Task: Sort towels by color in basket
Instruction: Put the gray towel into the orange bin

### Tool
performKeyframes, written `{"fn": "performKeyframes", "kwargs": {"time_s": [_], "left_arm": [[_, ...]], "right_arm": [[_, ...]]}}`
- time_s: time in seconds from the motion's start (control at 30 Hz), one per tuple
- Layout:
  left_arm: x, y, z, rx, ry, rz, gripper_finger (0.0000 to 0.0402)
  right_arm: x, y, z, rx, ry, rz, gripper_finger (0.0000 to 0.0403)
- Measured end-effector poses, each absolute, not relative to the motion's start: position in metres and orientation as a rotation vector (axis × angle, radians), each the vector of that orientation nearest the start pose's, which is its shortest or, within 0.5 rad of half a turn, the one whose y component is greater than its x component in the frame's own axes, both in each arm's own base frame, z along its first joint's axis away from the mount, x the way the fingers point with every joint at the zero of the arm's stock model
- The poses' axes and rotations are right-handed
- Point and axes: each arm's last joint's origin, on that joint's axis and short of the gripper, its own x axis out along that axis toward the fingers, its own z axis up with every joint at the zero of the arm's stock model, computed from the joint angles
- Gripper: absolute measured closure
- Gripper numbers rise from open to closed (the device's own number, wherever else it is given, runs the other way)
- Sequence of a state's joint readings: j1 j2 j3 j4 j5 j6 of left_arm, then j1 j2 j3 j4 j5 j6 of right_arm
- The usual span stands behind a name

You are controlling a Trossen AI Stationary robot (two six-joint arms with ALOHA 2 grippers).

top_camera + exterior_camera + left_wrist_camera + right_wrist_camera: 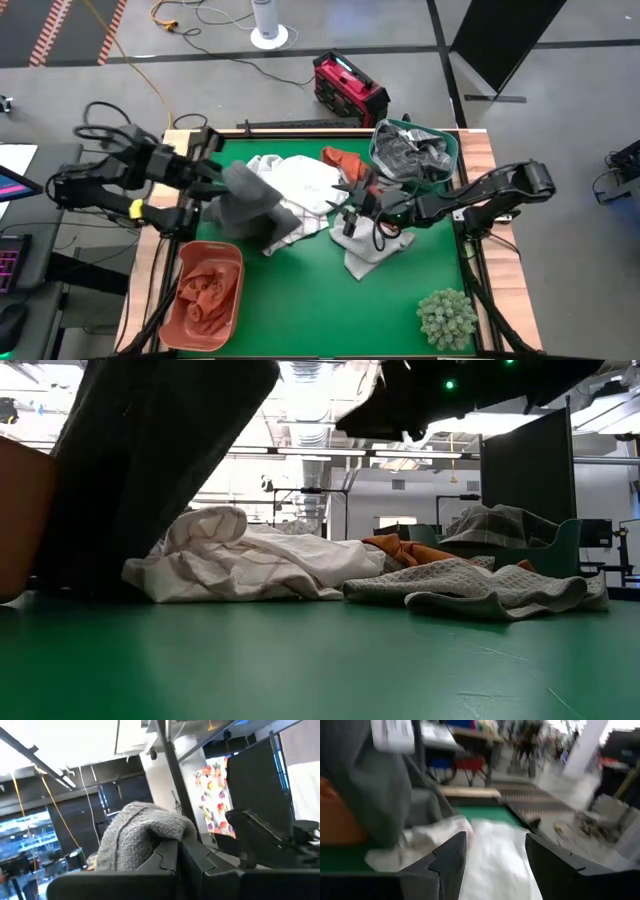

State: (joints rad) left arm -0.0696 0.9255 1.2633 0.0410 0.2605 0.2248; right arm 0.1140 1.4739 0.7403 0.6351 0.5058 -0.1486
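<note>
Above the green table, my left fingers pinch a soft plain grey cloth towel. It drapes limp, light; right fingers gape over the white towel

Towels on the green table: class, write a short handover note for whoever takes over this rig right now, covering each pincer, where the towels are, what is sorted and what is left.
Left pincer: shut on the plain grey towel, which hangs above the table's left side.
Right pincer: open, empty, over the pile at mid-table.
Done: rust-orange towel in the orange basket at front left; grey checked towels in the green basket at back right.
Left: white towels in the middle, another rust-orange towel behind them, a grey checked towel under the right arm.
The plant ball at front right is no towel.
</note>
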Motion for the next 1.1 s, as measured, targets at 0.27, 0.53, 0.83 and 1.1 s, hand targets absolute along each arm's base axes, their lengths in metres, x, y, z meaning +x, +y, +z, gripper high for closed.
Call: {"fn": "performKeyframes", "kwargs": {"time_s": [0.27, 0.53, 0.83, 1.1], "left_arm": [[0.234, -0.019, 0.461, 0.195, -0.300, -0.188, 0.0401], [0.288, -0.019, 0.426, 0.194, -0.178, -0.178, 0.0401], [0.316, -0.019, 0.403, 0.161, -0.109, -0.134, 0.0377], [0.286, -0.014, 0.399, 0.164, 0.137, -0.055, 0.0255]], "right_arm": [[0.330, 0.034, 0.239, -0.185, -0.033, -0.197, 0.0168], [0.336, 0.061, 0.260, -0.265, -0.097, -0.119, 0.0168], [0.336, 0.066, 0.259, -0.307, -0.097, -0.111, 0.0235], [0.336, 0.064, 0.251, -0.363, 0.012, -0.107, 0.0381]]}}
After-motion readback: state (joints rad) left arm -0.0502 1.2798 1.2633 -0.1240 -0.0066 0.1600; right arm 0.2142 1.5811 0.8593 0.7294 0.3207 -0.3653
